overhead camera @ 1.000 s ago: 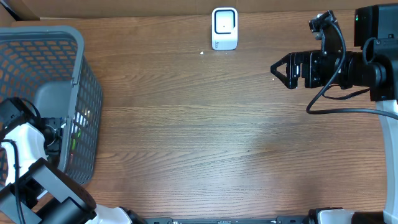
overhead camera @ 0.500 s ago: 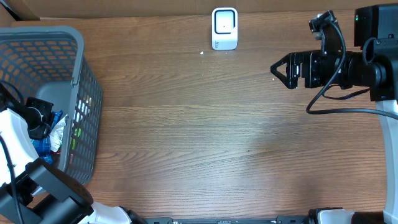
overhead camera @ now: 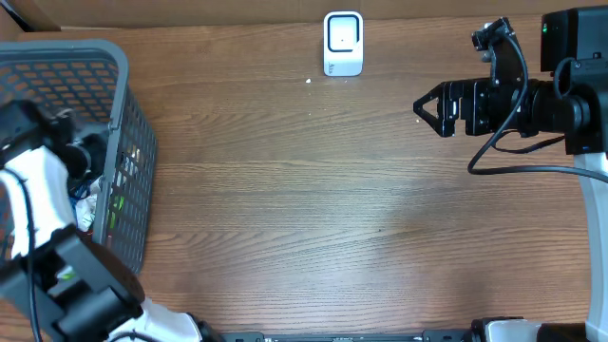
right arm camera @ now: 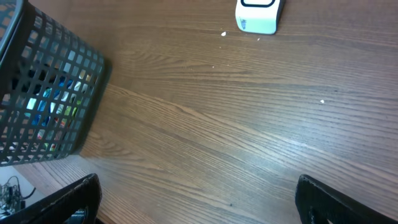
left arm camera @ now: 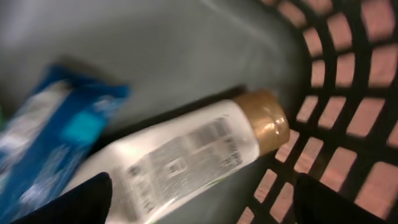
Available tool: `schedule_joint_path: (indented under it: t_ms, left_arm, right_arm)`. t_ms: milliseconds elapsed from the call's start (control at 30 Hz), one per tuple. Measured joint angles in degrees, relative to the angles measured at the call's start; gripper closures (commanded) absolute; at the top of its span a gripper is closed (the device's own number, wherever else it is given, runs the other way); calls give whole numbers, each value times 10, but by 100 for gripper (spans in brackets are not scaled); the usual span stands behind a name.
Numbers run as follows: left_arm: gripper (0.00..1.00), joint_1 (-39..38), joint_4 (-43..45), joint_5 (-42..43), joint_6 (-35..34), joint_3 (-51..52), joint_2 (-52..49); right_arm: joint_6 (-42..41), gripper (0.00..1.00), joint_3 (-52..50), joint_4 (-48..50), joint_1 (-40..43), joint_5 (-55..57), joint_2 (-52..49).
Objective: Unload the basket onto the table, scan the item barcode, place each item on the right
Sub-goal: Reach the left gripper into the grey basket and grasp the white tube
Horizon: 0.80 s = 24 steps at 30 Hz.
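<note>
A white bottle [left arm camera: 180, 158] with a gold cap [left arm camera: 264, 118] lies on its side on the basket floor, printed label facing up. My left gripper [left arm camera: 202, 199] is open just above it, one finger over its lower end and the other by the mesh wall, nothing held. In the overhead view the left gripper [overhead camera: 90, 157] is down inside the grey basket [overhead camera: 133, 180]. A blue packet [left arm camera: 43, 134] lies beside the bottle. The white scanner [overhead camera: 343, 43] stands at the back of the table. My right gripper [overhead camera: 423, 106] hovers open and empty at the right.
The basket's mesh wall [left arm camera: 336, 93] is close to the left gripper's right finger. From the right wrist view, the basket [right arm camera: 43, 93] is at the left, the scanner [right arm camera: 258, 14] at the top, and wood table [right arm camera: 205, 124] lies between them.
My left arm has moved toward the back of the basket, over the items inside. The right arm has not moved.
</note>
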State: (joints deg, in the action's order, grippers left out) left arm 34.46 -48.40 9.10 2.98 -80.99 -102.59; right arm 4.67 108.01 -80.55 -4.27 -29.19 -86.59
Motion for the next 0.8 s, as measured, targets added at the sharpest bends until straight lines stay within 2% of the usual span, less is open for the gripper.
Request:
schedule_joint_path:
  t_ms: [67, 133, 300, 333, 400, 467, 500, 533, 800]
  left_arm:
    - [0, -15, 0, -15, 38, 0, -21]
    - [0, -26, 3, -49, 72, 0, -52]
    - [0, -33, 4, -86, 101, -4, -107]
    - [4, -34, 4, -84, 104, -5, -116]
    - [22, -32, 1, -83, 106, -12, -122]
    - [62, -34, 0, -75, 107, -16, -126]
    - [73, -34, 2, -75, 105, -19, -128]
    - [79, -34, 4, -74, 105, -20, -129]
    - [96, -37, -25, -85, 79, -48, -142]
  right_arm:
    - [0, 0, 0, 2, 0, 0, 0]
    - [0, 0, 0, 4, 0, 0, 0]
    - [0, 0, 0, 4, 0, 0, 0]
    - [0, 0, 0, 4, 0, 0, 0]
    - [0, 0, 0, 4, 0, 0, 0]
    - [0, 0, 0, 4, 0, 0, 0]
    - [0, 0, 0, 4, 0, 0, 0]
    - [0, 0, 0, 4, 0, 0, 0]
    - [0, 0, 0, 12, 0, 0, 0]
